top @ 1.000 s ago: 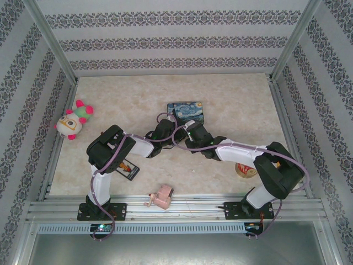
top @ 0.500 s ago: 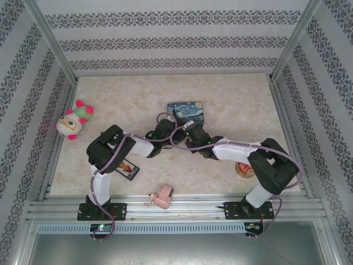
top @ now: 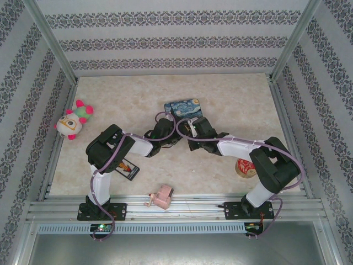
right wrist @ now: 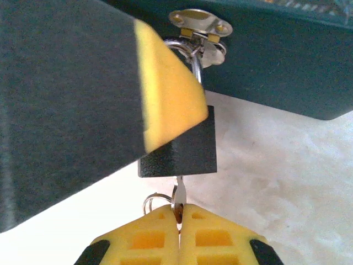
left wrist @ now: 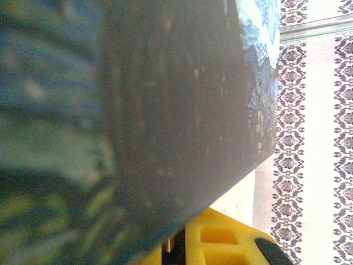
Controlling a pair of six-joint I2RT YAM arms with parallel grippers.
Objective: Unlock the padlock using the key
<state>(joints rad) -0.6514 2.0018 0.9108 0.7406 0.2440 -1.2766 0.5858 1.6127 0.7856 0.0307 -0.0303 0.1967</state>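
Observation:
The small black padlock (right wrist: 187,149) hangs by its thin shackle (right wrist: 193,61) from the metal hasp (right wrist: 199,23) on the dark side of the blue painted tin (top: 185,107). My right gripper (right wrist: 179,212) is shut on the slim key (right wrist: 179,193), whose tip meets the bottom of the padlock; a key ring (right wrist: 150,200) dangles beside it. The left gripper's yellow finger (right wrist: 165,94) lies against the padlock's left part and hides it. In the left wrist view the tin's side (left wrist: 165,110) looms close above my left gripper (left wrist: 175,247), whose jaws stand nearly together. From above, both grippers meet at the tin's near edge (top: 179,128).
A plush toy (top: 73,121) lies at the left wall. A small printed card (top: 128,168) sits by the left arm, a pink gadget (top: 160,197) at the front edge, and a round red-and-cream object (top: 245,167) by the right arm. Patterned walls enclose the table.
The right arm has pushed its gripper a little further toward the tin. The tin has shifted slightly up and to the left. The left arm has barely moved.

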